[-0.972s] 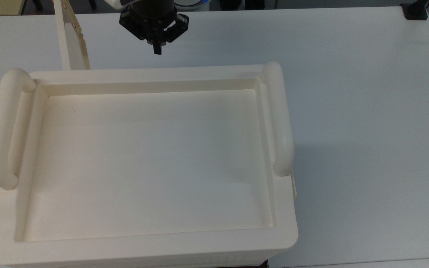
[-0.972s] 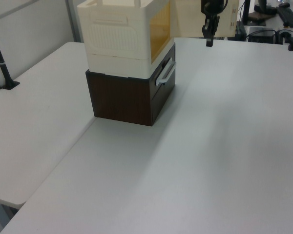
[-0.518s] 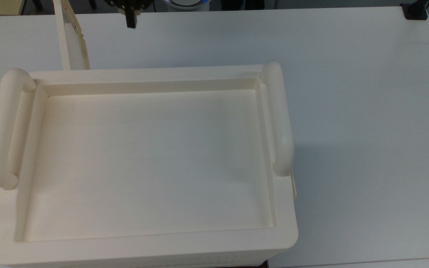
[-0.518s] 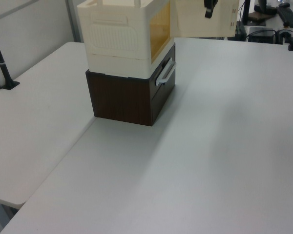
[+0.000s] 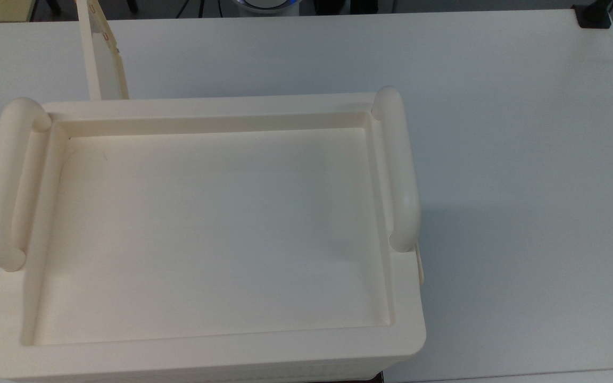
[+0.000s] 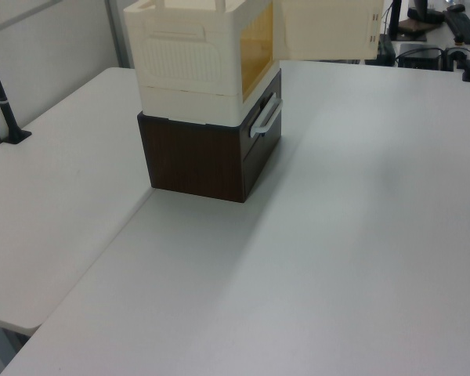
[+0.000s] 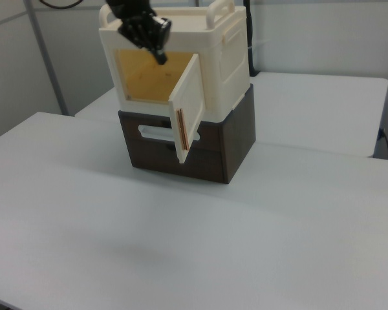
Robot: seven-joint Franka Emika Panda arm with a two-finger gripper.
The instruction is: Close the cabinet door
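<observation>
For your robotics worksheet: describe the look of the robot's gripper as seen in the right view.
The gripper is matte black, a blocky angular body with ribbed, faceted edges that narrows to slim dark fingertips. No cables, labels or markings can be made out on it.

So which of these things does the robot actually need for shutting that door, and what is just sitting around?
Needed:
- cabinet door, swung open
- cabinet
- gripper, in front of the opening

Just there:
- dark brown drawer unit under the cabinet
- white table
</observation>
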